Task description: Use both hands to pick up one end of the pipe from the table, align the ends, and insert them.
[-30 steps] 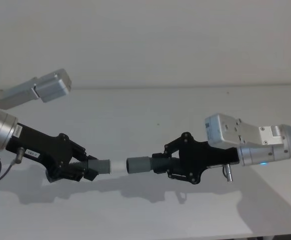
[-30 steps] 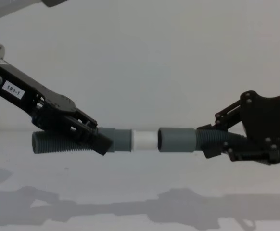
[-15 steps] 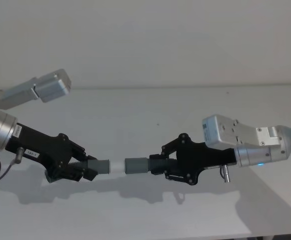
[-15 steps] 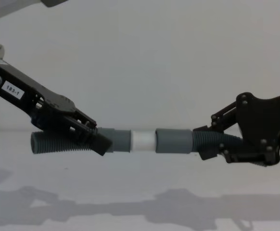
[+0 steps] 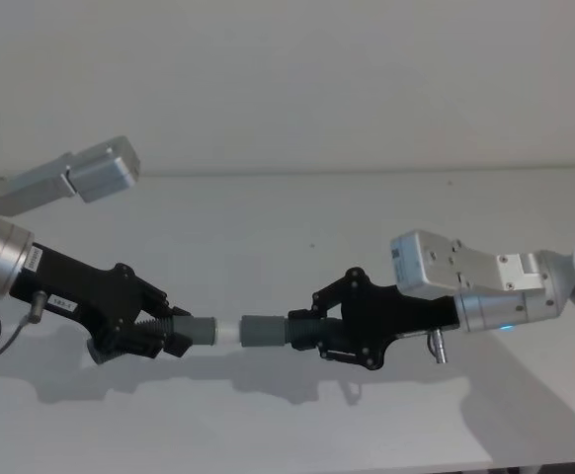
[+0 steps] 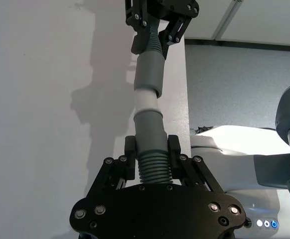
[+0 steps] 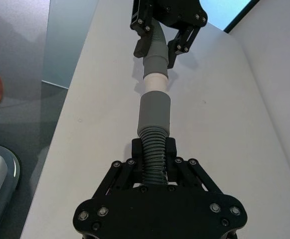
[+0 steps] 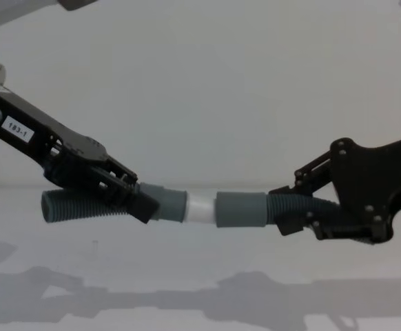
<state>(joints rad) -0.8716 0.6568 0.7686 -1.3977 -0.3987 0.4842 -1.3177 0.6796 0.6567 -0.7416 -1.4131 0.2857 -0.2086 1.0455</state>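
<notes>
Hidden inside the wider smooth grey socket mouth point(image 8: 240, 209): the far end of the narrow white tube tip point(image 8: 200, 207), leaving a short white band between socket and smooth grey cuff point(image 8: 166, 203) near the centre of the chest view, low in the frame. How deep the tip sits cannot be made out. Hidden too, where gripped, part of each hose's ribbing, clamped between black fingers. Left of centre in the chest view, the black plastic two-finger left gripper point(image 8: 121, 194) with its small white label reading 183-1 point(image 8: 16, 128), closed on the dark grey ribbed left hose piece point(image 8: 76, 205), whose free tail pokes out towards the left edge. Right of centre, the black plastic right gripper point(image 8: 304, 210), closed on the dark grey ribbed right hose piece point(image 8: 293, 205); its black body cut off by the right edge. Both pieces held in the air above the broad plain white matte table point(image 8: 200, 262), roughly in one line, with a slight kink at the joint. Same pairing in the head view, lower centre: left gripper point(image 5: 159, 334), white tip point(image 5: 227, 332), socket point(image 5: 264, 330), right gripper point(image 5: 319, 334). In the left wrist view, ribbed hose point(image 6: 153, 167) seated between the fingers point(image 6: 129, 157), running to cuff, white band and socket beyond.
</notes>
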